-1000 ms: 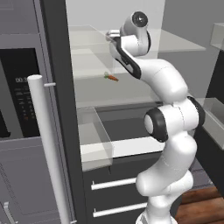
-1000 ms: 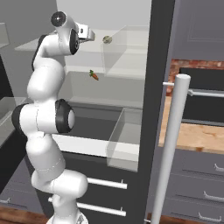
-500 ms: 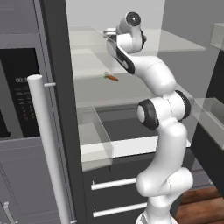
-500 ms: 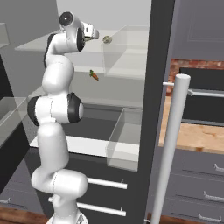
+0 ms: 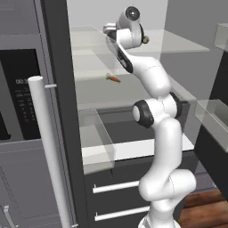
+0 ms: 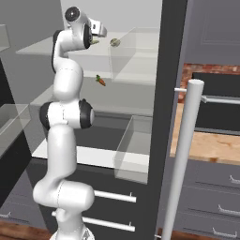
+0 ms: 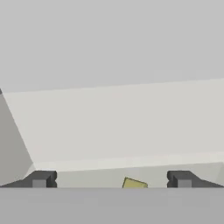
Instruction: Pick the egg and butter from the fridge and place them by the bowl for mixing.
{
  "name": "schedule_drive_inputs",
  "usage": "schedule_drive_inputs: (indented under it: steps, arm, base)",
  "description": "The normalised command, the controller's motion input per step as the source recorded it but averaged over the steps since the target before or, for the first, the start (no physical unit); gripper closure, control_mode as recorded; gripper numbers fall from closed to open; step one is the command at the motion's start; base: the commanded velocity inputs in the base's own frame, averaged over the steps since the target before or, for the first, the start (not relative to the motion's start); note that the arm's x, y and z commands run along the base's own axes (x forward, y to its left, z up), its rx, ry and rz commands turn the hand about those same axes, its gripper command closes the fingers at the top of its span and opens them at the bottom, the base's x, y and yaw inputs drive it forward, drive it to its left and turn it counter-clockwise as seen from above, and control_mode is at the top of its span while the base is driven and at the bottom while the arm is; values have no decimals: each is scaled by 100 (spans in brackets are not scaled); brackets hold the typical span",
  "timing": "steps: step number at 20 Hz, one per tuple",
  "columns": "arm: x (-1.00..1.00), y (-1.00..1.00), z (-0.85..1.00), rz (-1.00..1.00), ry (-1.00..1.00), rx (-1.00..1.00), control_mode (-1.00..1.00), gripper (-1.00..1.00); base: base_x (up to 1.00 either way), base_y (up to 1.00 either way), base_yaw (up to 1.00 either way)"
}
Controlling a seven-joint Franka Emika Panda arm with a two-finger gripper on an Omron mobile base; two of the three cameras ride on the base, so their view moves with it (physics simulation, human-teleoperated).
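The fridge (image 5: 58, 89) stands open, and my arm reaches onto its top glass shelf. My gripper (image 6: 99, 32) is open over that shelf. In the hand view its two dark fingertips (image 7: 41, 179) stand wide apart, and the pale-yellow butter (image 7: 134, 183) lies on the shelf between them, just ahead and untouched. From the right base view the butter (image 6: 95, 41) sits just under the hand. The round tan egg (image 6: 114, 42) rests on the same shelf, a little to the right of the hand; in the left base view the egg (image 5: 145, 40) shows beside the wrist. The bowl is out of view.
An orange carrot (image 5: 114, 79) lies on the shelf below. A clear bin (image 6: 133, 150) juts out at mid height above two drawers with silver bars. The long silver door handle (image 6: 185, 159) stands close on the right, with a wooden counter (image 6: 211, 140) behind it.
The arm has straightened upward and its elbow has swung in, carrying the hand a little further over the top shelf. The jaws stayed open. Egg, butter and carrot have not moved.
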Motion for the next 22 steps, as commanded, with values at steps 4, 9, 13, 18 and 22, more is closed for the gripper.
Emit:
schedule_drive_inputs:
  steps: [4, 9, 13, 18, 22]
  arm:
    - [0, 0, -4, 0, 0, 0, -100, -100]
    - [0, 0, -55, 0, 8, 0, -100, -100]
    - [0, 0, -65, 0, 8, 0, -100, -100]
    - [8, 0, -41, 0, 2, 0, -100, -100]
    - [20, 0, -15, 0, 0, 0, -100, -100]
  base:
    - [0, 0, 0]
    - [0, 0, 0]
    - [0, 0, 0]
    - [0, 0, 0]
    - [0, 0, 0]
